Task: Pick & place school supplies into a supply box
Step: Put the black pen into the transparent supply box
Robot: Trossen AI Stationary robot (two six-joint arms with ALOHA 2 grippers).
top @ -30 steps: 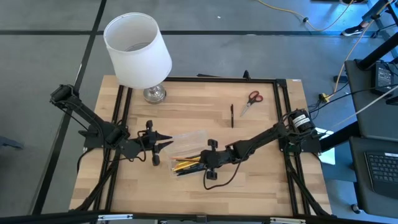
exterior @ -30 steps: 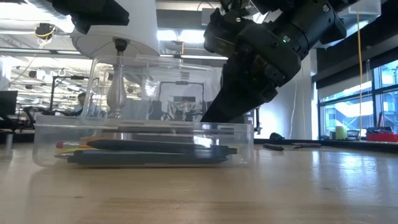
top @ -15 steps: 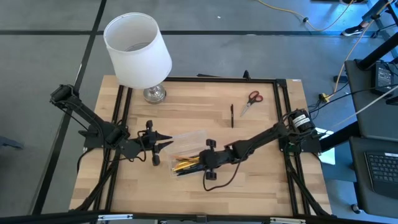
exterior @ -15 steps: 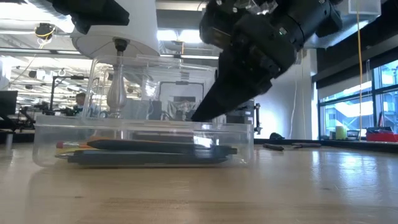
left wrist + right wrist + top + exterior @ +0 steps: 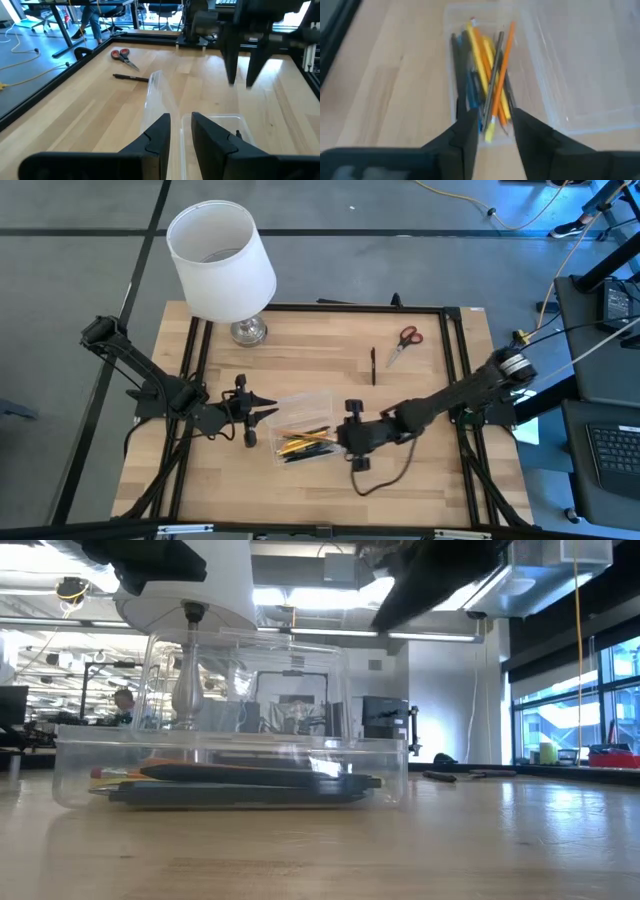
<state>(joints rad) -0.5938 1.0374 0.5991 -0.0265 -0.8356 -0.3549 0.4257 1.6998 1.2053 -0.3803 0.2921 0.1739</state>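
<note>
The supply box (image 5: 300, 425) is clear plastic and rests flat on the table, its lid (image 5: 156, 95) swung up along the far side. Yellow, orange, black and grey-blue pencils and pens (image 5: 487, 85) lie inside it on its floor (image 5: 230, 780). My right gripper (image 5: 345, 438) hangs open above the box's right end (image 5: 492, 125), fingers pointing down and holding nothing (image 5: 240, 82). My left gripper (image 5: 268, 413) is high above the box's left end. The red-handled scissors (image 5: 403, 340) and a black pen (image 5: 373, 365) lie flat on the table's far right part. My left gripper (image 5: 181, 125) comes level from the table's left high above the box's left end, where lid and wall meet (image 5: 172, 117). That clear edge shows behind the narrow gap between the two fingers, which hold nothing. The box stays flat on the table.
A white-shaded lamp (image 5: 220, 260) stands on its metal base (image 5: 248, 330) at the far left corner. A black frame (image 5: 455, 360) runs along the table's edges. Bare wood lies near the box's front side. People and desks show in the room beyond.
My right gripper has risen out of the box and drawn back a little toward the table's right edge; in the low view it has lifted from inside the box to the picture's top. The pencils and the box have stayed in place.
</note>
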